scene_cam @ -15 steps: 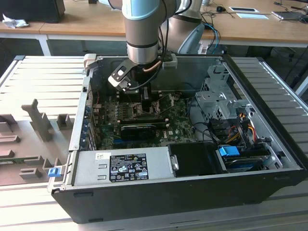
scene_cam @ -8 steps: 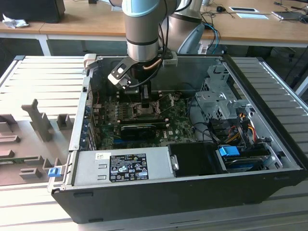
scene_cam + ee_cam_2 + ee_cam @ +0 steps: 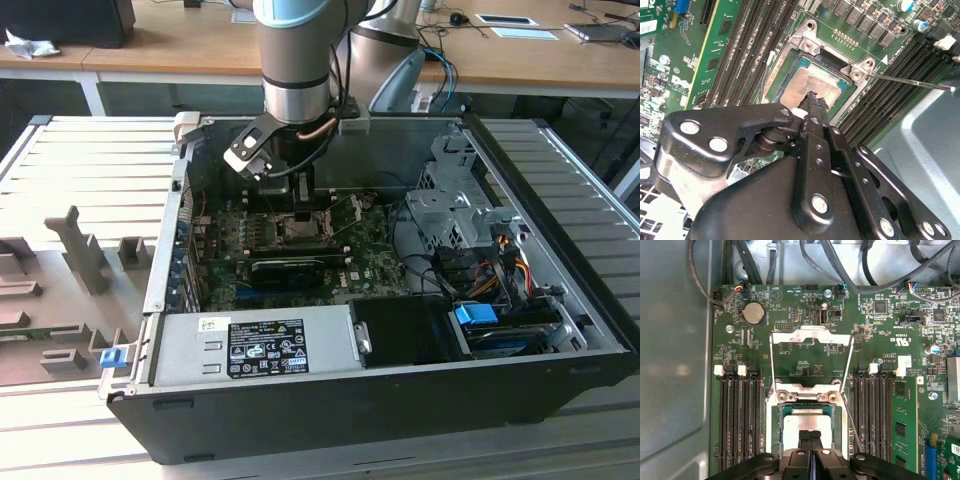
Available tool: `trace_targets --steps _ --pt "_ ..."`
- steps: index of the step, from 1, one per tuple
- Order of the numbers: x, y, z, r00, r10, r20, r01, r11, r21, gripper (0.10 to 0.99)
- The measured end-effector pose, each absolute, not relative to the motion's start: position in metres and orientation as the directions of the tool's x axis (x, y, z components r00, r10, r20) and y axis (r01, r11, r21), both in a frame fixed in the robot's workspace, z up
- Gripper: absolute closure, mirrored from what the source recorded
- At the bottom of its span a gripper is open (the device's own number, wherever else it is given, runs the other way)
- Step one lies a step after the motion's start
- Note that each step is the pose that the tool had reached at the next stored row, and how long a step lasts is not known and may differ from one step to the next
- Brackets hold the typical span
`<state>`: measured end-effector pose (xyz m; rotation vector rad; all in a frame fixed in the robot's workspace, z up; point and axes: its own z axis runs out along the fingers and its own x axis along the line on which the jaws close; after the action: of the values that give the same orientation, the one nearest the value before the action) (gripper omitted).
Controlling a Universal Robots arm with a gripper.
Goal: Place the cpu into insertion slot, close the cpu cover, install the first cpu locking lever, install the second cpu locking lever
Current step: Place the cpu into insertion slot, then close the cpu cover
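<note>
Checking the first wrist view, we find the cpu [image 3: 807, 420] lying flat in the insertion slot [image 3: 775, 427], the pincer [image 3: 810, 433] closed tight at its face. We judge it light, stiff, fragile: hold 2 opposite edges.

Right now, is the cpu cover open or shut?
Open. In the first wrist view the cover is swung back off the slot, and the cpu lies bare.

Dull silvery metal cpu [image 3: 807, 421], smooth metal case [image 3: 670, 365]
</note>
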<state>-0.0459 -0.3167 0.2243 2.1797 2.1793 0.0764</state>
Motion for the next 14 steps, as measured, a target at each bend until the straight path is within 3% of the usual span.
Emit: trace_targets --steps 14 --pt "-0.030 -0.317 0.227 0.002 1.000 -0.003 0.998 -0.002 0.064 0.980"
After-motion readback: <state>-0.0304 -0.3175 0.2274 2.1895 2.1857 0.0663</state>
